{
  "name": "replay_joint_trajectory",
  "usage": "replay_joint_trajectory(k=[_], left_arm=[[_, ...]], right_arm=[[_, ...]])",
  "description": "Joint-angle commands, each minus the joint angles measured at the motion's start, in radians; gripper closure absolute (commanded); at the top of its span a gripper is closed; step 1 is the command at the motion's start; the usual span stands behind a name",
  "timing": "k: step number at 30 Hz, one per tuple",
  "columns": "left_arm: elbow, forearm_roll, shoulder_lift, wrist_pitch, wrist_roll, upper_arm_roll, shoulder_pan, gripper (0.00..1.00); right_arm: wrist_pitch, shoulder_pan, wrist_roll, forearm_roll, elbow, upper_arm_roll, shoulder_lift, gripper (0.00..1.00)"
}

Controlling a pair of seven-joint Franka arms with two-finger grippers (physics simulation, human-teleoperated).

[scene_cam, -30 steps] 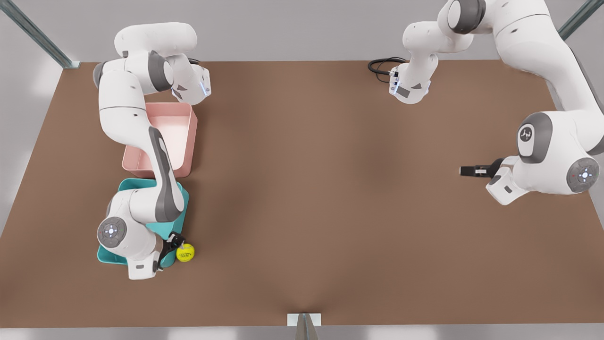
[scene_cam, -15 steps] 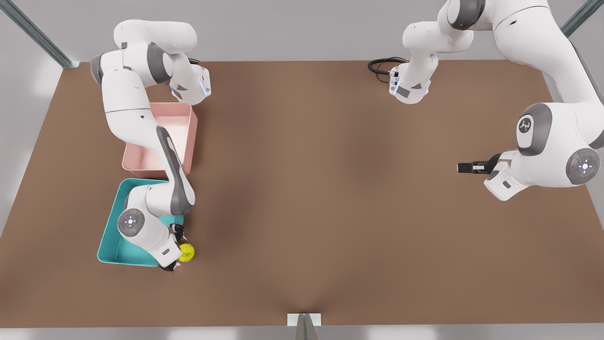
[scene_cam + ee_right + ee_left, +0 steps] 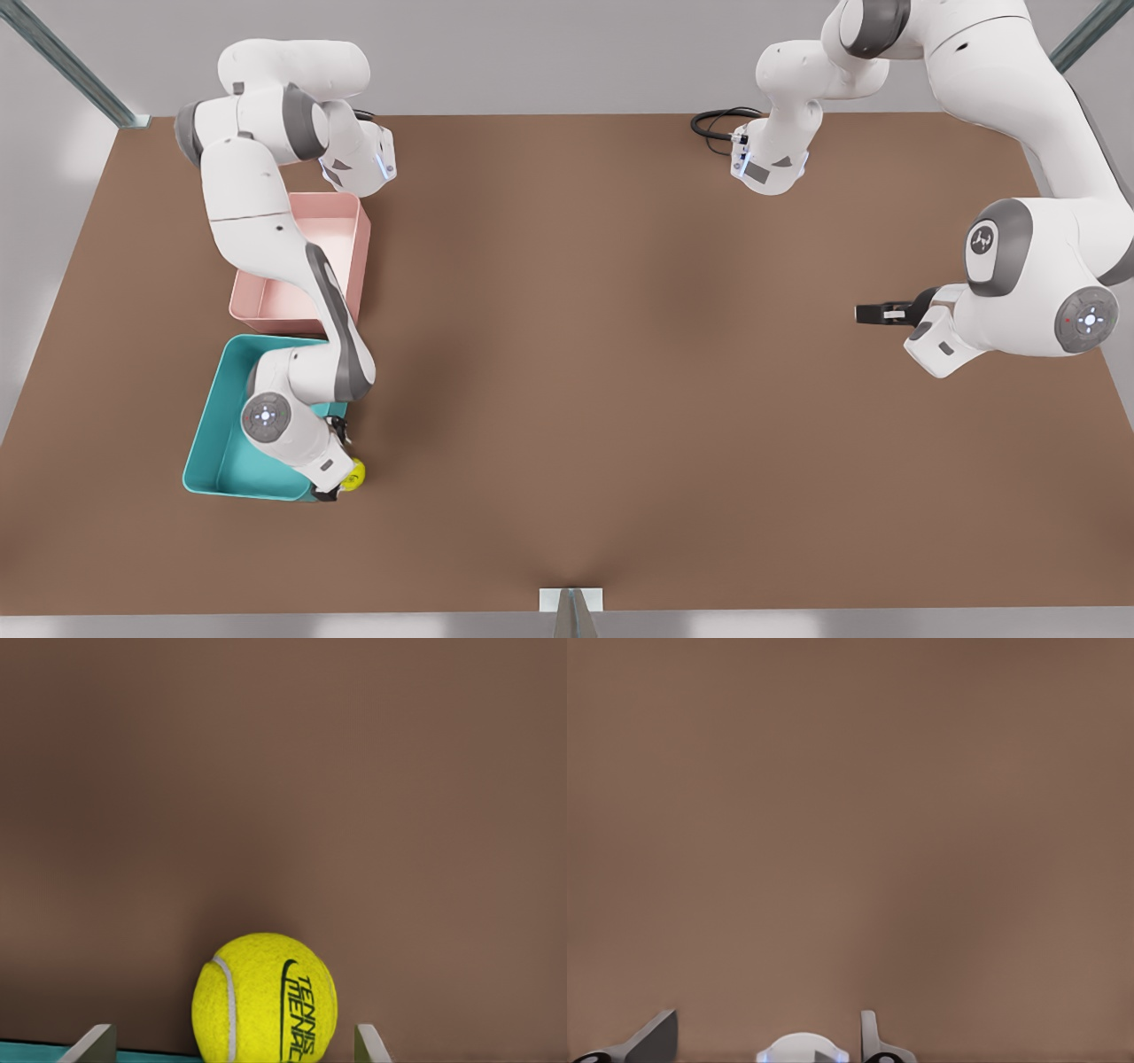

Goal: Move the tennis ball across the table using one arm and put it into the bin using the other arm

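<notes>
Your right gripper [image 3: 339,474] stood over the tennis ball [image 3: 354,476] at the near corner of the bin [image 3: 211,443], on the front view's left. In the right wrist view its fingers [image 3: 89,1045] were spread wide, one to each side of the tennis ball [image 3: 265,999], touching neither and gripping nothing. The ball lay on the table [image 3: 602,372], just outside the teal wall. I judged the step to be the pickup for the final drop: you needed to settle lower, close on the ball, then lift it over the rim. Against the frames before, the wrist had swung round and covered most of the ball, which had not shifted. Behind the bin sat the pink tub [image 3: 337,239]. Far off, your left gripper [image 3: 873,313] waited, its fingers apart in the left wrist view, with nothing held.
</notes>
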Motion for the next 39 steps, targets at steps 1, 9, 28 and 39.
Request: replay_joint_trajectory(k=[1,9,28,39], left_arm=[[0.000,0.000,-0.001,-0.010,-0.017,0.000,0.000,0.00],[0.000,0.000,0.005,-0.007,-0.017,0.000,0.002,0.00],[0.000,0.000,0.010,-0.007,-0.015,0.000,0.003,0.00],[-0.012,0.002,0.018,-0.016,-0.015,0.000,0.008,0.00]], right_arm=[[0.012,0.000,0.023,-0.003,0.001,-0.002,0.002,0.00],[0.029,0.011,0.023,-0.003,0.001,-0.008,0.019,0.00],[0.089,0.011,0.037,0.001,0.003,-0.011,0.057,0.00],[0.133,0.011,0.046,0.003,0.003,-0.019,0.085,0.00]])
